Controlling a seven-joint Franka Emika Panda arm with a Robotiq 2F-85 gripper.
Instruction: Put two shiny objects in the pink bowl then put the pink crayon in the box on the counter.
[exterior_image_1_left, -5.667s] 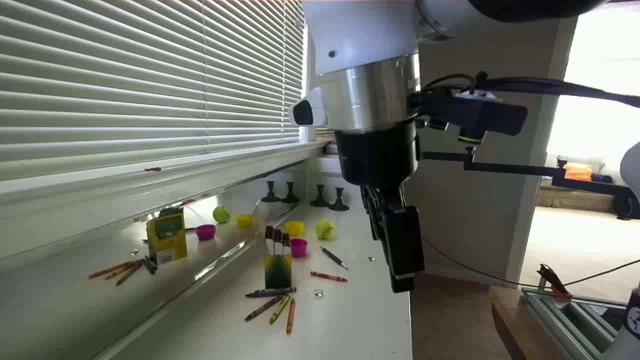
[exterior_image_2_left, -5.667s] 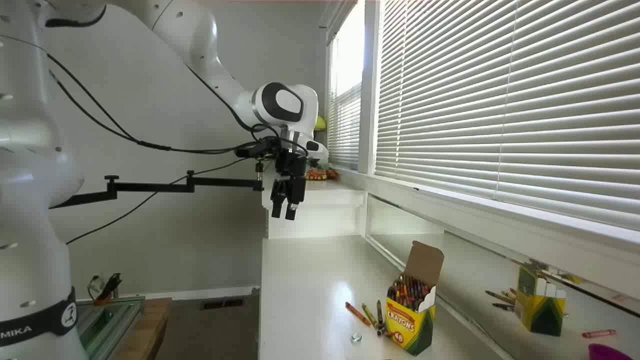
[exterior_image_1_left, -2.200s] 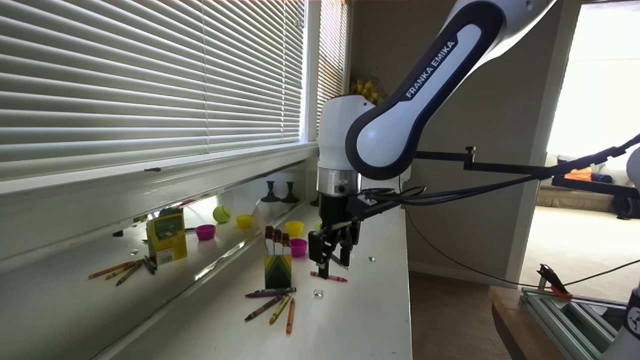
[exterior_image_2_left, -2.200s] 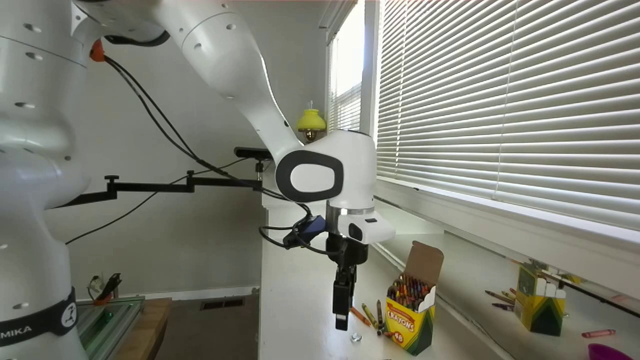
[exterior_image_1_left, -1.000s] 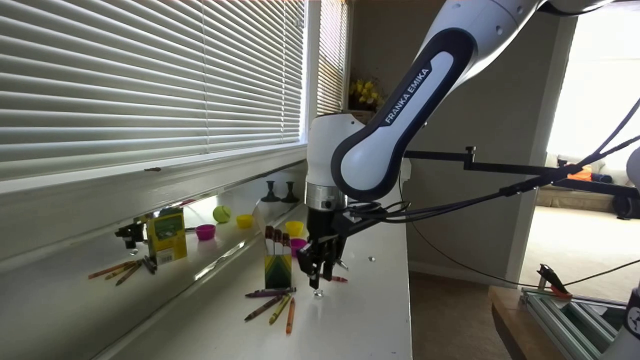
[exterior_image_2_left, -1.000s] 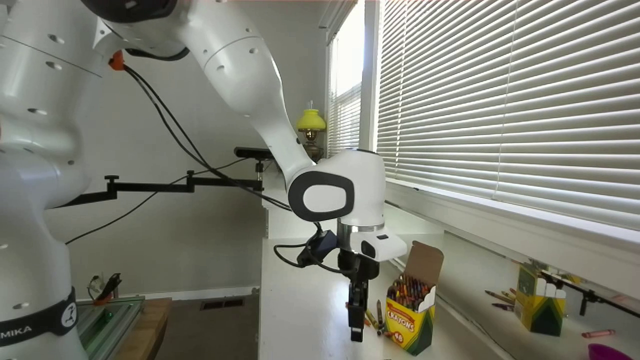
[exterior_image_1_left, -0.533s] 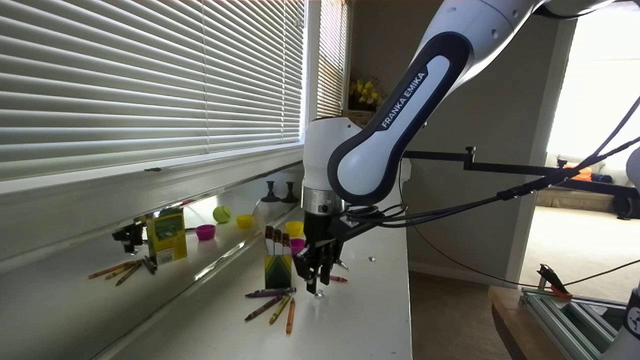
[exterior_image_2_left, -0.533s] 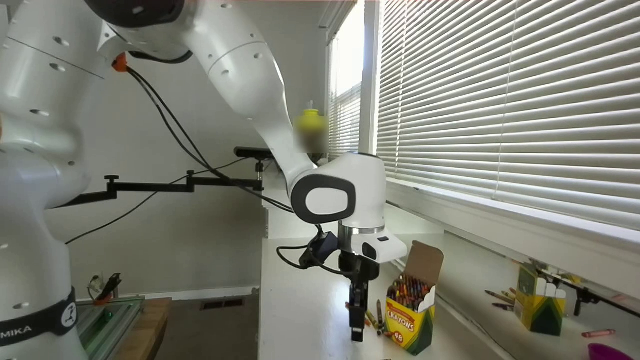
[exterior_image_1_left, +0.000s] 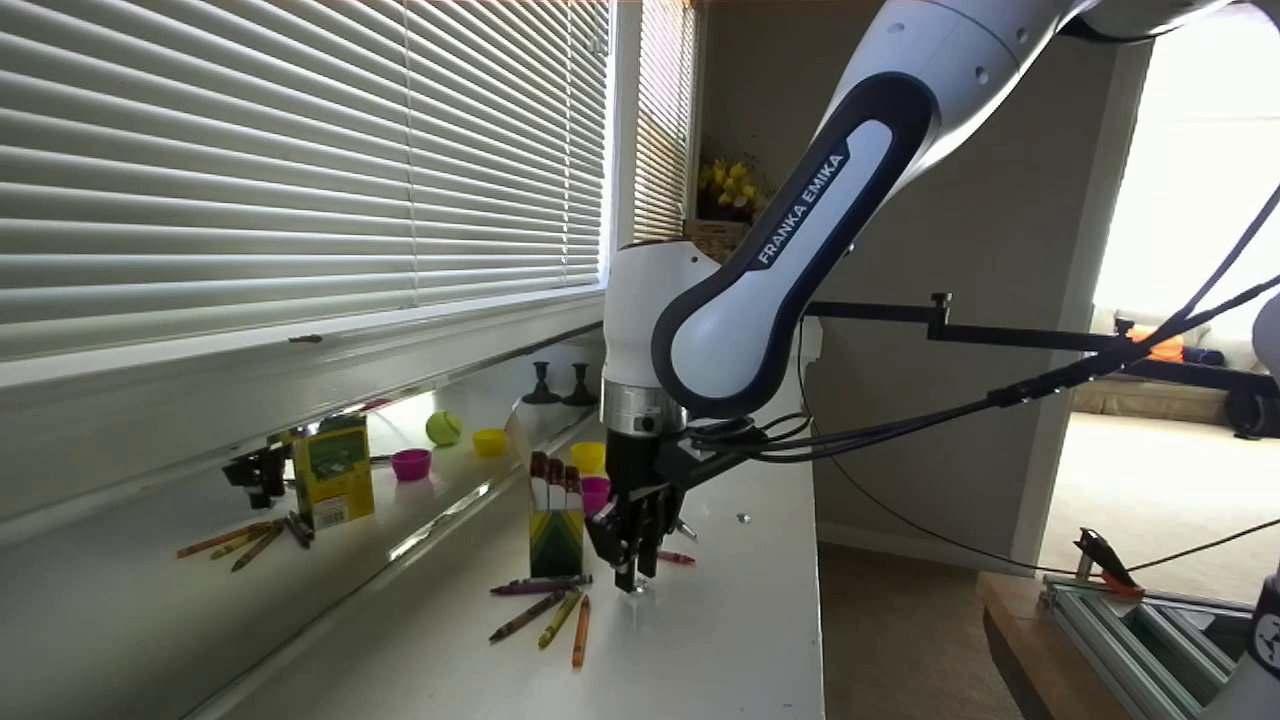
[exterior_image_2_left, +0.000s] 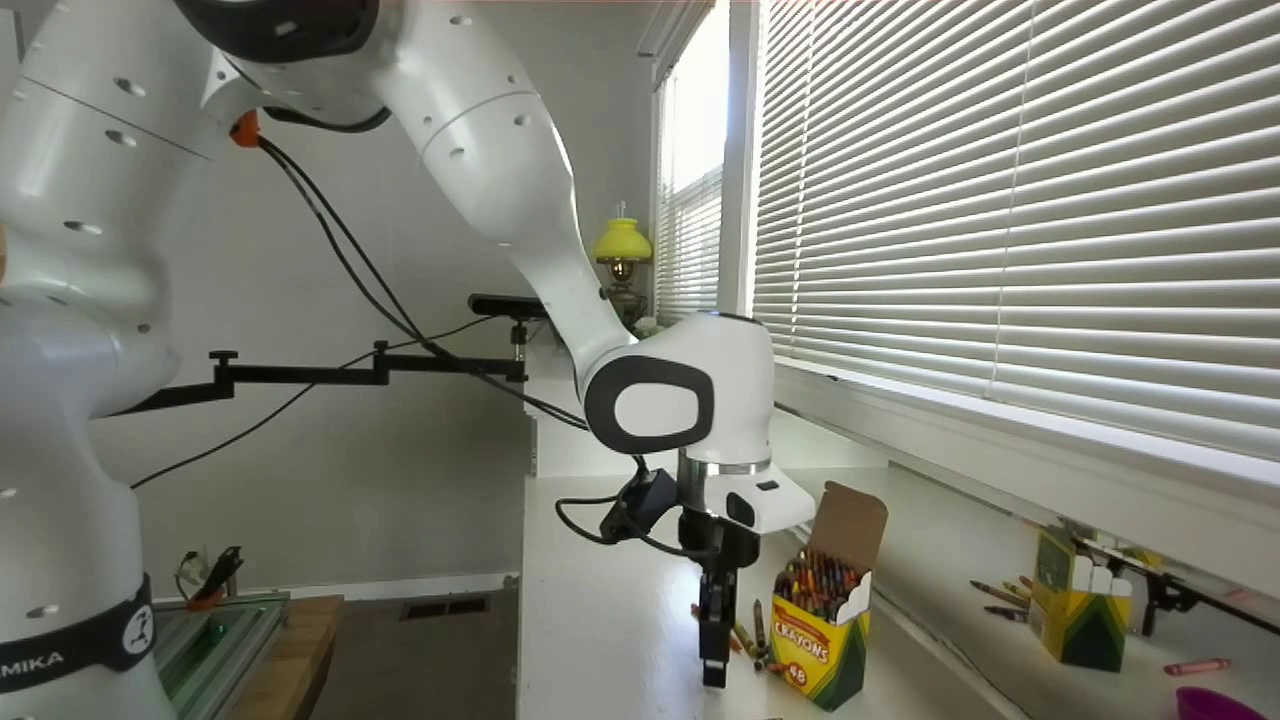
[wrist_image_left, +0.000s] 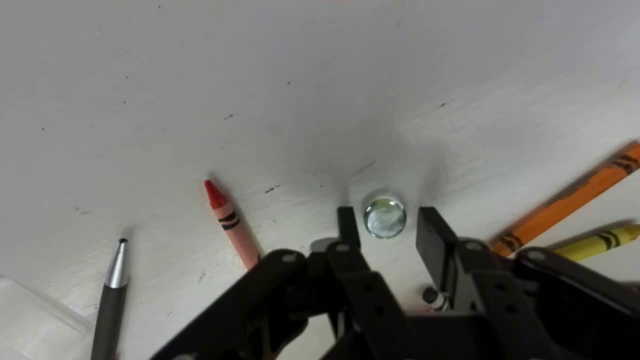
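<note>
Blinds (exterior_image_1_left: 300, 180) overlook the white counter (exterior_image_1_left: 720, 660), my gripper (wrist_image_left: 387, 215) parted astride a shiny object (wrist_image_left: 385, 218), near the box (exterior_image_2_left: 812, 650) reading “CRAYONS” and “48”; “FRANKA EMIKA” marks my arm (exterior_image_1_left: 800, 220).

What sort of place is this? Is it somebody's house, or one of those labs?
Most likely a room in somebody's home, though I can't be certain: there are slatted blinds, an old-fashioned yellow-shaded lamp, and what looks like a sofa in the background.
</note>
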